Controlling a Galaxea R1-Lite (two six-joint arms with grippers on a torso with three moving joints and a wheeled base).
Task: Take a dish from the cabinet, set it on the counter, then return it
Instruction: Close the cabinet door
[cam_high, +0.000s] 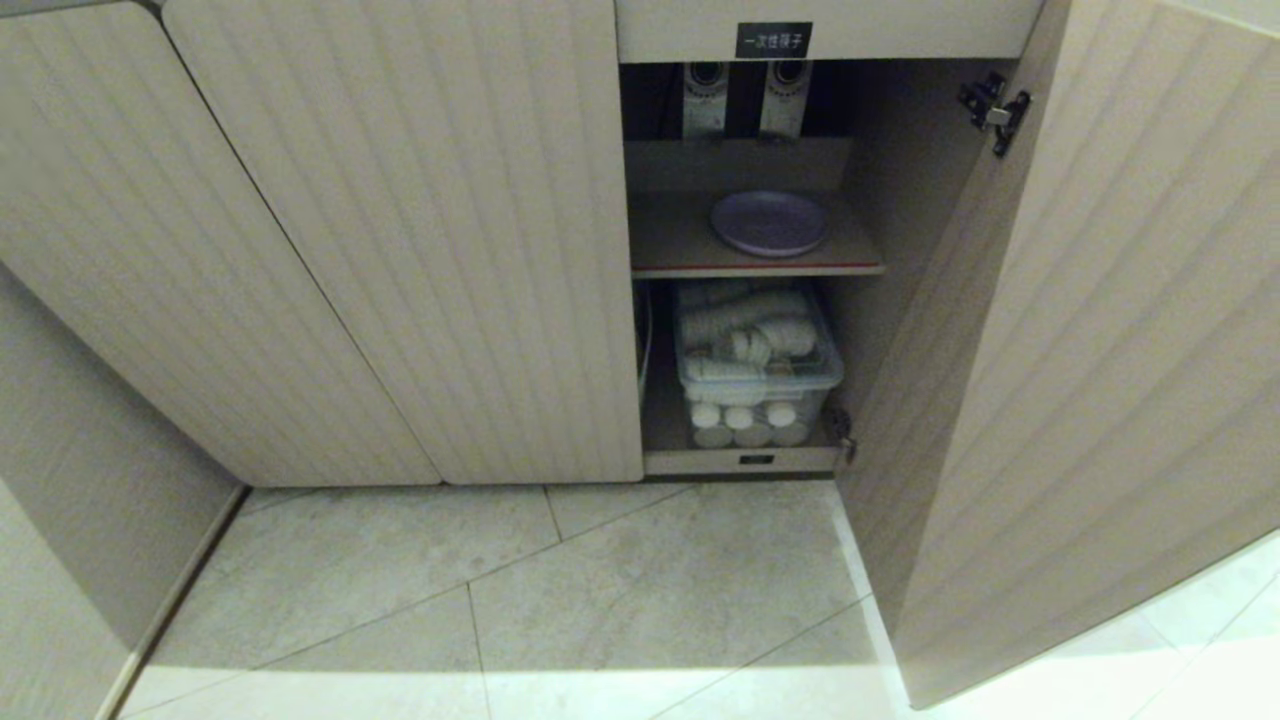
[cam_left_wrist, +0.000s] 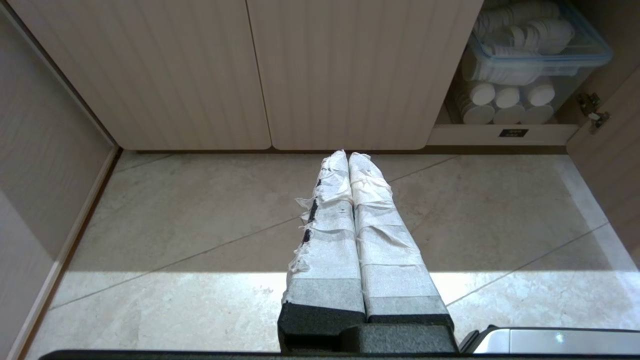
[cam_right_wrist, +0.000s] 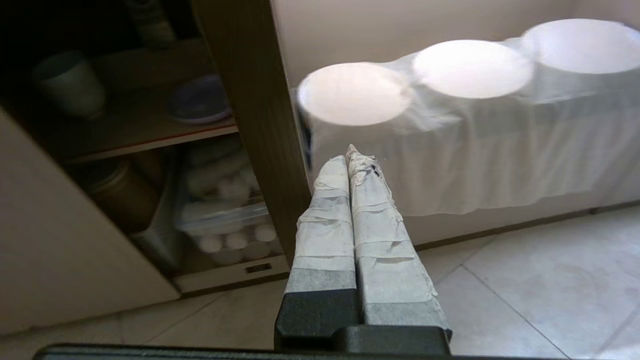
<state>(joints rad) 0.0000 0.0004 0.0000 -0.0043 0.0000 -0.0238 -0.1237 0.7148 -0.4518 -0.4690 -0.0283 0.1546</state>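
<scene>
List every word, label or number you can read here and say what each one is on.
"一次性筷子": white characters on the small black label above the cabinet opening.
Small dark tag on the cabinet's bottom front rail, below the clear bin: too small to read.
No other text shows.

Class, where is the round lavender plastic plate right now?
In the head view, the round lavender plastic plate lies flat on the open cabinet's inner shelf, above the clear plastic bin of white cups.

head: looks down into cabinet (cam_high: 740, 250) | left wrist: low over floor (cam_left_wrist: 200, 240), facing doors | right wrist: beside open door (cam_right_wrist: 255, 125) | shared: bin (cam_high: 757, 360)
</scene>
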